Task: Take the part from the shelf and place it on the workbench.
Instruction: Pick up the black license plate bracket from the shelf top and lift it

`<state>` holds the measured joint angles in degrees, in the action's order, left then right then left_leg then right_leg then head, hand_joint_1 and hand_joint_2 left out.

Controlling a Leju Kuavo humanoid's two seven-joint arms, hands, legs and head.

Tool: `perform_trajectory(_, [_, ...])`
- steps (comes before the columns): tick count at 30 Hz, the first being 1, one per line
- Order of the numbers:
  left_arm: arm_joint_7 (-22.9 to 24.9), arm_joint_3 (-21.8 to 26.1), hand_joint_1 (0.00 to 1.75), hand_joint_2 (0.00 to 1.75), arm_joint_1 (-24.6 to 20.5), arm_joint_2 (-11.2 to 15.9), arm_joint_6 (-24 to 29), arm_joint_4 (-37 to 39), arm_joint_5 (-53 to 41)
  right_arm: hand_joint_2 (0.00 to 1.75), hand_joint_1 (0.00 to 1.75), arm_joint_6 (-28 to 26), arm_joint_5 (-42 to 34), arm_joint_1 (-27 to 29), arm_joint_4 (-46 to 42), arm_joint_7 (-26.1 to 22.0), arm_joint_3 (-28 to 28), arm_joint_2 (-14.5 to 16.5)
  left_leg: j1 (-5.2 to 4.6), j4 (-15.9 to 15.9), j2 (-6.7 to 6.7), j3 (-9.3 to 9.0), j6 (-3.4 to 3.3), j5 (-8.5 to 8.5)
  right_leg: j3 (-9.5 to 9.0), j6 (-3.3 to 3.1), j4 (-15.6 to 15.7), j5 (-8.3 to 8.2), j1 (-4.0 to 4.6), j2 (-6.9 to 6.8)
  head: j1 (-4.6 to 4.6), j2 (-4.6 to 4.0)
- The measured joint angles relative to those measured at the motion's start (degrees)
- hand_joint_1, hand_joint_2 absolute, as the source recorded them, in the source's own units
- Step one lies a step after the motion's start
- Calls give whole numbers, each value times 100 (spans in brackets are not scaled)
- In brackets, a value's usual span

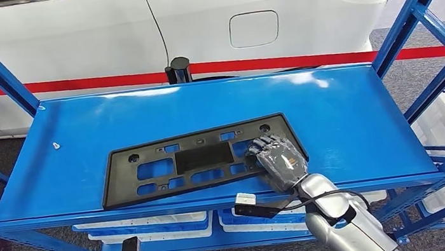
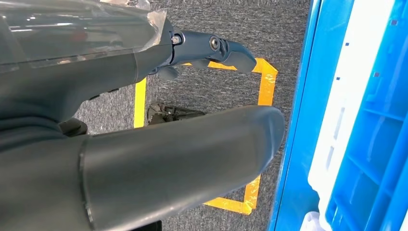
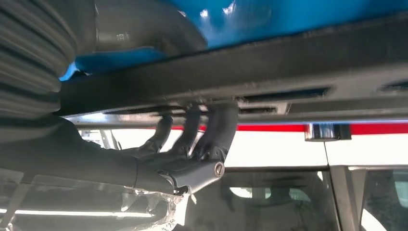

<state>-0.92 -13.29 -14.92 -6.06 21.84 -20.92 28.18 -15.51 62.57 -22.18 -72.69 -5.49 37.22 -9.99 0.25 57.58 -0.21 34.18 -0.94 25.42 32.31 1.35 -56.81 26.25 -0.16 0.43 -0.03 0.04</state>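
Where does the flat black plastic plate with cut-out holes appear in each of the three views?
Head view: the flat black plastic plate lies on the blue shelf, with the right hand over its right end.
Left wrist view: not in it.
Right wrist view: a dark band across the upper half.
Shared landmark: the blue shelf.

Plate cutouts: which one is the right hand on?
The cutout at the plate's right end, under the right hand's fingers. The other cutouts, left of it, are uncovered and show blue shelf.

Blue shelf point(image 1: 346, 110) with a flat black part point(image 1: 151, 188) and, seemingly, a small white scrap point(image 1: 56, 145).
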Motion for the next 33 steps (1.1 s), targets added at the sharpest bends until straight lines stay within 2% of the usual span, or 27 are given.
perform_trajectory(5, [0,-4,0,0,-4,-15,4,3,1,175,171,-85,-3,-103,115,1,7,7,0,0,1,-6,0,0,-4,0,0,0,0,1,0,0])
perform_trajectory(28, [-49,-144,0,0,-15,-38,75,11,74,175,175,-386,-1,-147,195,185,104,-47,-1,0,0,-33,0,1,-31,-1,1,2,0,1,1,0])
perform_trajectory(32, [-89,-164,0,175,-14,-38,87,11,110,175,175,-651,80,-72,113,290,92,-77,-1,0,-2,-32,0,1,-31,-1,1,1,-1,0,1,0])
perform_trajectory(33, [-93,-172,0,175,-14,-37,75,11,124,175,175,-753,128,-25,65,339,72,-89,-1,0,-4,-30,-1,1,-30,-1,1,2,-1,-2,1,0])
